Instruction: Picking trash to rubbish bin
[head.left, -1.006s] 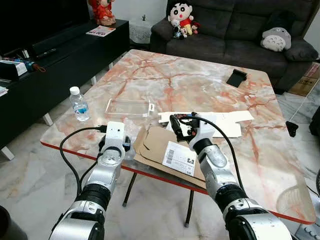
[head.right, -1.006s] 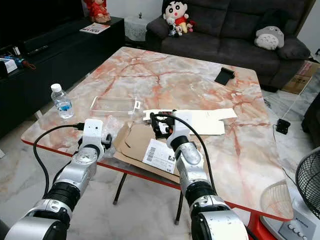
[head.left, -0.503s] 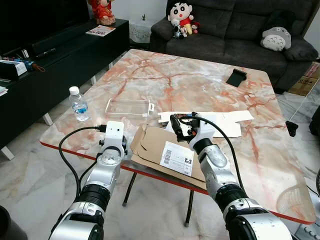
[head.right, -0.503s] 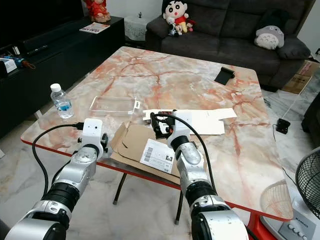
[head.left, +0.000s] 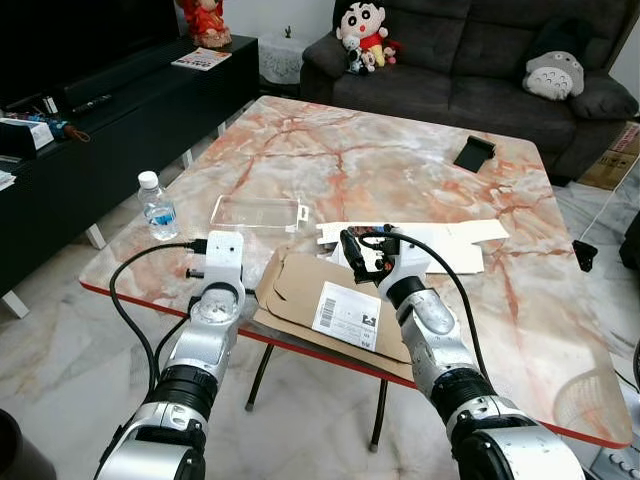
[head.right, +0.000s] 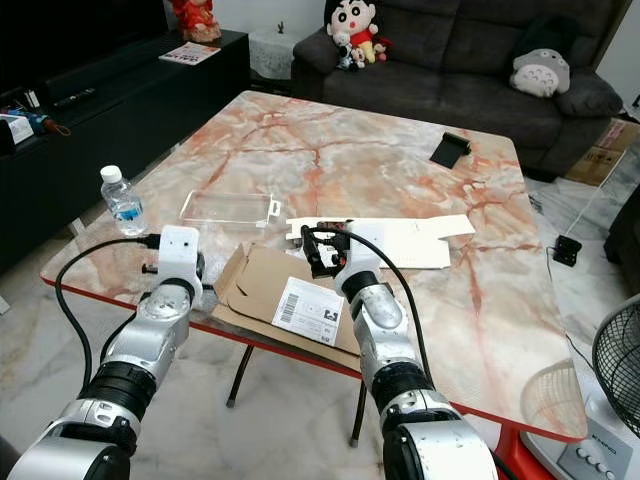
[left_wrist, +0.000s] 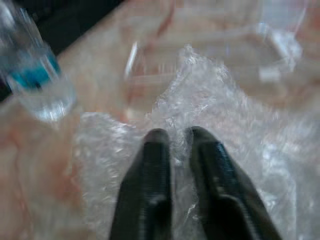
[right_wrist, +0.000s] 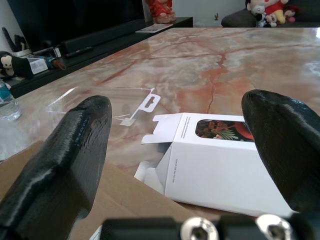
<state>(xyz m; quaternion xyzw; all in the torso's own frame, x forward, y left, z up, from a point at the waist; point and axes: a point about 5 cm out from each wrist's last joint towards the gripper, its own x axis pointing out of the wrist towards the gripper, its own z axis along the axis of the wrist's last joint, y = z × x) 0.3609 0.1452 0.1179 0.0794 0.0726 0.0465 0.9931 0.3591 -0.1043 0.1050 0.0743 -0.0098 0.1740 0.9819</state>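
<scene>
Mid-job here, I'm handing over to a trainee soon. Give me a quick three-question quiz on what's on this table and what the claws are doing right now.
1. True or false: the left claw is pinching the bubble wrap.
2. Which item lies directly ahead of the open right claw?
A. the water bottle
B. the white carton
C. the black phone
3. Fill in: the flattened cardboard with the shipping label lies at the table's ____ edge, between the two arms.

Key
1. True; its fingers are nearly closed on a fold of the wrap.
2. B
3. Near (the robot's side).
</scene>
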